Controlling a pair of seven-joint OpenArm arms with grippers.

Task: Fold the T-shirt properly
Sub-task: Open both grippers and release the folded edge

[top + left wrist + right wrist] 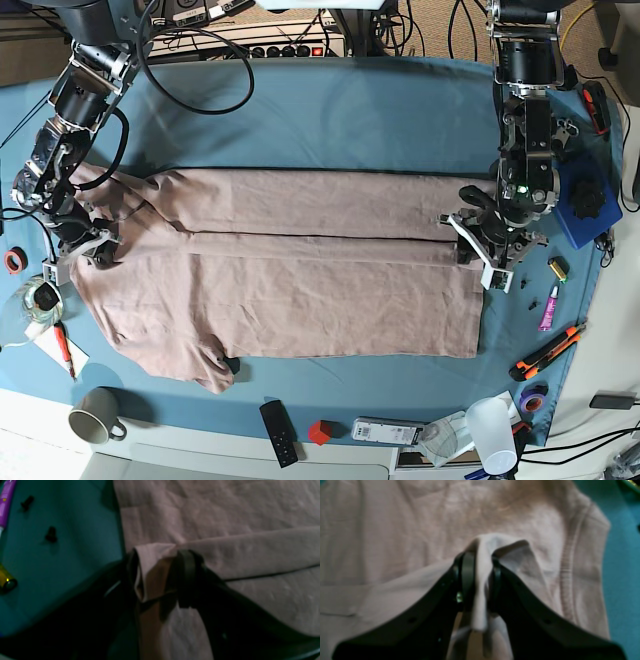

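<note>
The pink-beige T-shirt point(300, 290) lies spread lengthwise on the blue cloth, neck end to the left, with its far side folded over toward the middle. My left gripper point(475, 248) is at the hem end on the right, opening around the folded corner of the T-shirt point(155, 565). My right gripper point(85, 238) is at the neck end on the left, shut on a pinch of T-shirt fabric point(482, 562) beside the ribbed neck point(567, 567). Only the right still holds the cloth low over the shirt.
Right of the hem lie a purple tube point(547, 310), a small yellow item point(558, 268), black screws point(51, 535), an orange cutter point(545, 352) and a blue box point(585, 200). Along the front edge stand a mug point(95, 425), a remote point(277, 432) and a white cup point(490, 432).
</note>
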